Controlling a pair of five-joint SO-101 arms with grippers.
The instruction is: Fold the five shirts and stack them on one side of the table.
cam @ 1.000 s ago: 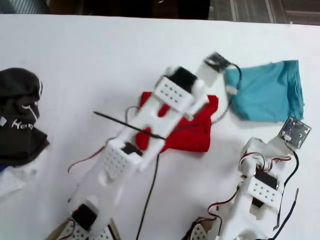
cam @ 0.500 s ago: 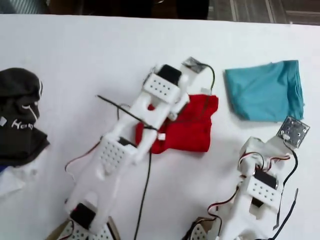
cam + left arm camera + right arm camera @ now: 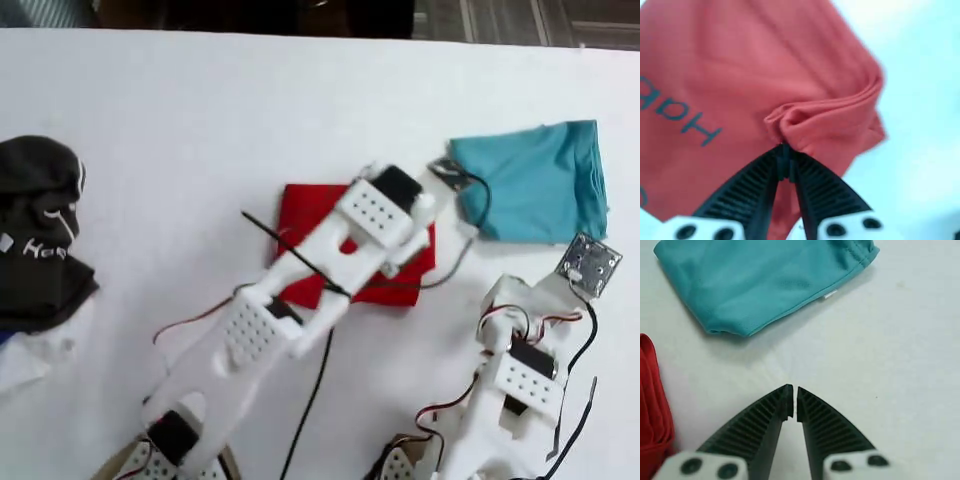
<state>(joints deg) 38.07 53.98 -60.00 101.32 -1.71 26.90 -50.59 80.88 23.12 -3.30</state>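
Swung back toward 2 o'clock since half a second ago, the left arm now has its wrist close to the teal shirt. The right arm has kept its place.

Both arm bases sit at the near edge of the white table, the left at 7 o'clock and the right at 5 o'clock. A black cable runs between them. The right arm is folded up short, and the right claw hangs above bare table with its jaws all but together and nothing in them. The teal shirt lies beyond it.

The left arm stretches out from 7 o'clock to the centre and covers much of the red shirt, which lies flat at mid-table. The left claw is pinched on a raised fold at that shirt's edge.

The teal shirt lies folded at 2 o'clock, near the red one but apart from it. At 9 o'clock a black shirt is heaped on a white cloth.

Past the far table edge at 12 o'clock, a dark strip of room shows.
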